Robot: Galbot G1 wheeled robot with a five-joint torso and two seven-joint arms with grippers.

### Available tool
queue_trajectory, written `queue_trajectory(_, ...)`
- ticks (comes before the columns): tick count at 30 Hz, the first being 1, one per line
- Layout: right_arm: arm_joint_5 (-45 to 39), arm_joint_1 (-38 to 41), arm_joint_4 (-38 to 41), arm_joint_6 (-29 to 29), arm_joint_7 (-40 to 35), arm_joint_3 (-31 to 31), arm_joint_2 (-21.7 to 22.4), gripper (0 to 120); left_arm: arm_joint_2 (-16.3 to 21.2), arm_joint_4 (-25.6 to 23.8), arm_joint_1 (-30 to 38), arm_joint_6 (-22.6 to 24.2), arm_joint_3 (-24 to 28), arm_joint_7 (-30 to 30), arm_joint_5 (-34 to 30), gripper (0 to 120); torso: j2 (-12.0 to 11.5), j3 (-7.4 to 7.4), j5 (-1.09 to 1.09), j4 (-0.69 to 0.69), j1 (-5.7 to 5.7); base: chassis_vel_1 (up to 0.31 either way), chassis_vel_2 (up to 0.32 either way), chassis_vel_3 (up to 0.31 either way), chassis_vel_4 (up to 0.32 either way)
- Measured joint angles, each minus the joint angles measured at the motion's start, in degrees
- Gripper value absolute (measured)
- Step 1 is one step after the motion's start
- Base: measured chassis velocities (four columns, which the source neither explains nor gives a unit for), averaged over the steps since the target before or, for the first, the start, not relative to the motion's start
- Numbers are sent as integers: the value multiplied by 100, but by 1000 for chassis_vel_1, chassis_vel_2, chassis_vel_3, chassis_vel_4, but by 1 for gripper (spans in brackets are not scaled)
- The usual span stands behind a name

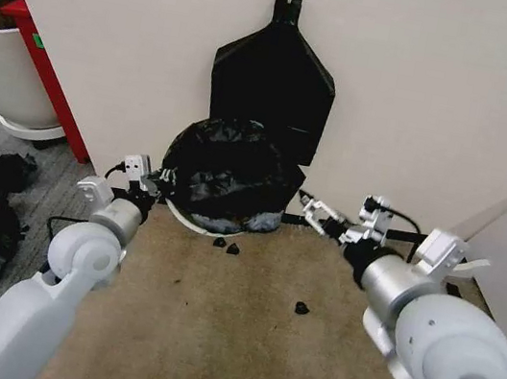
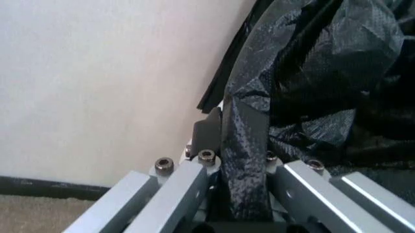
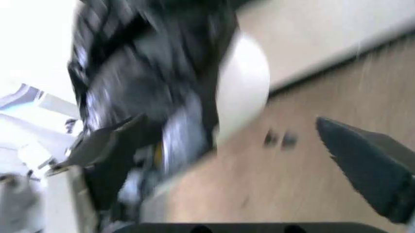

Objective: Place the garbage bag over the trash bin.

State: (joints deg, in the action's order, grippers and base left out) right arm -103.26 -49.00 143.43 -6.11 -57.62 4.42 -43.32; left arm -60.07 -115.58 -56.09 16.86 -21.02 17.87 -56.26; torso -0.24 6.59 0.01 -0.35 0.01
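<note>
The loose, crinkly black plastic garbage bag (image 1: 227, 171), judged light and slippery, is pinched at its hem by the left pincer (image 1: 149, 184) over the small round white trash bin (image 1: 192, 221), best gripped at the hem, while the right pincer (image 1: 319, 215) is held wide apart.

tan carpet (image 1: 211, 328) carries the trash bin (image 1: 192, 221) and maybe three dark scraps (image 1: 227, 244).

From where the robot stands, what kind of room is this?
Probably an indoor workroom or test corner, not a lived-in room: a bare white wall, brown carpet, and the trash bin on the floor, draped in the garbage bag.
</note>
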Motion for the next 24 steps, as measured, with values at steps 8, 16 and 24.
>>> queue_trajectory(8, -1014, -100, -2, 849, -13, 55, -872, 100, 3, -70, 49, 48, 51, 30, -26, 1, 0, 0, -1, 1, 0, 0, 0, 0, 0)
queue_trajectory(16, -922, 17, -27, 982, 206, -272, -1186, 100, -5, -101, 6, 65, 63, -5, 49, 1, 0, 0, -2, 1, 0, 0, 0, 0, 0)
queue_trajectory(24, -781, 49, -162, 1002, 346, -400, -1372, 84, -33, -104, 33, 80, 97, -11, 69, 1, 0, 0, -2, 1, 0, 0, 0, 0, 0)
